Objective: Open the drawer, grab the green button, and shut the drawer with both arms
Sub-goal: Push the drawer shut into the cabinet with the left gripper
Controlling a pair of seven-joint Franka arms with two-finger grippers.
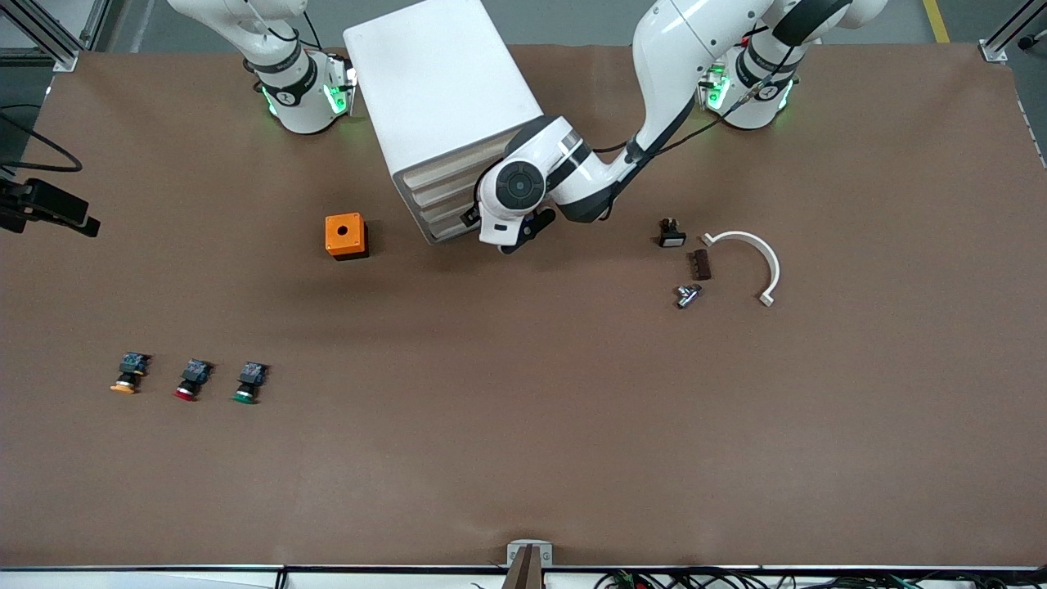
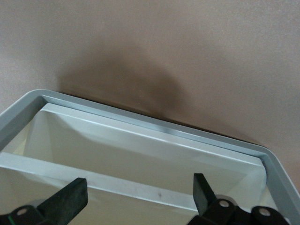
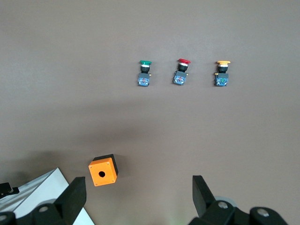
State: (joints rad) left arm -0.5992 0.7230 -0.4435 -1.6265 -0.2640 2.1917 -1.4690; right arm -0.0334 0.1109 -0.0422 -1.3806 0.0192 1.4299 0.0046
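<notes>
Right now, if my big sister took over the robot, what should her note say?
Left gripper: open, holding nothing, at the cabinet's drawer fronts, by the lowest drawer.
Right gripper: open, empty, up in the air over the table near the orange box; that arm waits.
Green button: on the table toward the right arm's end, beside the red button and the orange button.
Done: nothing visible yet; no drawer sticks out.
Left: open the drawer, take the green button, close the drawer.

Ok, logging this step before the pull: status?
Left hand open at the lowest drawer, all drawers shut. Right hand open, waiting. Green button on table, nothing in the way.
</notes>
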